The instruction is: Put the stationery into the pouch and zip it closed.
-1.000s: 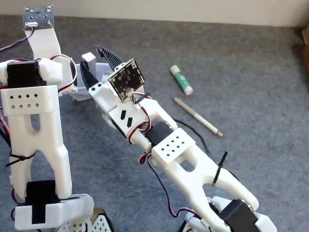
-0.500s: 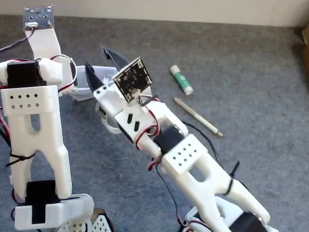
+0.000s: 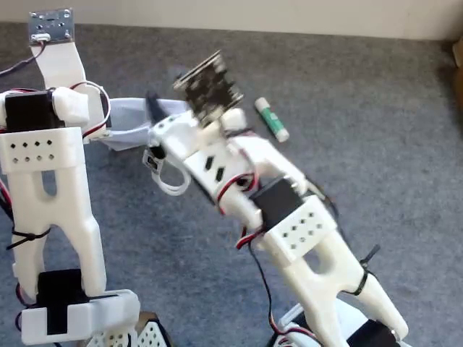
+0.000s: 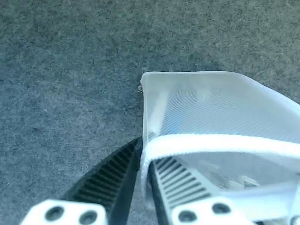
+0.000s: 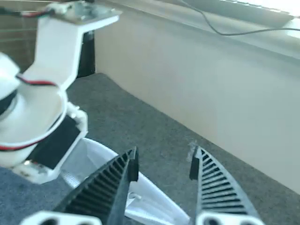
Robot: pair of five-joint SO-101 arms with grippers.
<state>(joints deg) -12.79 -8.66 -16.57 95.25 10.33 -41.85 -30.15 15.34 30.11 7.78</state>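
Step, we judge: loading stationery. Left hand (image 4: 143, 161) pinching pouch (image 4: 211, 105) rim. Right hand (image 5: 164, 154) empty, jaws apart, above pouch. Glue stick (image 3: 272, 119) on carpet, apart from pouch. Next: right hand fetches glue stick.

An indoor room is indicated by grey carpeting (image 3: 376, 144) bounded by a cream far wall (image 5: 197, 93), with a cable (image 5: 243, 32) run along its ledge.

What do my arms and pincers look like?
Left arm and right arm: white plastic shells, black servos, dot-hole grids, red, black and white wires, a bare camera board at each wrist. Left pincer and right pincer: black ribbed, tapering fingers.
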